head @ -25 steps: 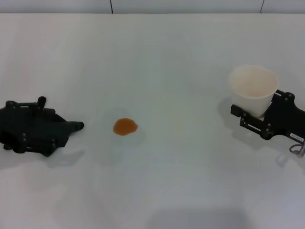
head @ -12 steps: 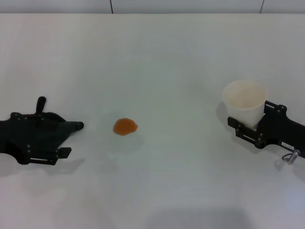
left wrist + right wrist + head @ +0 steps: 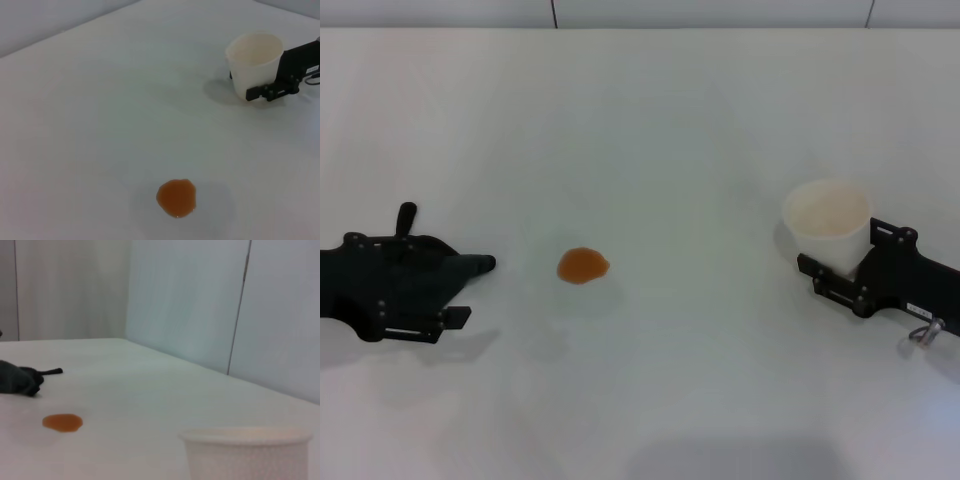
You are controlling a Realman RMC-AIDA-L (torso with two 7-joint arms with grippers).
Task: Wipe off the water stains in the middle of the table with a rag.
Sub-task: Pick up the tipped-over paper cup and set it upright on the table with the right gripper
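**Left arm over the rag, stain waiting mid-table**

The left gripper (image 3: 395, 290) hovers at the table's (image 3: 670, 120) left edge, just over the rag (image 3: 470, 266), whose pointed corner pokes toward the centre. Black on black there, but its fingers stand wide open. The water stains (image 3: 583, 265), one small orange-brown blot, lie near the middle, apart from the rag's tip. Over by the right edge, the right gripper (image 3: 840, 272) is clamped on the white paper cup (image 3: 826, 222), upright, well away from the blot. To do this well: get a firm bite on plenty of cloth, press it flat and drag right across the blot, and keep the cup arm quiet.
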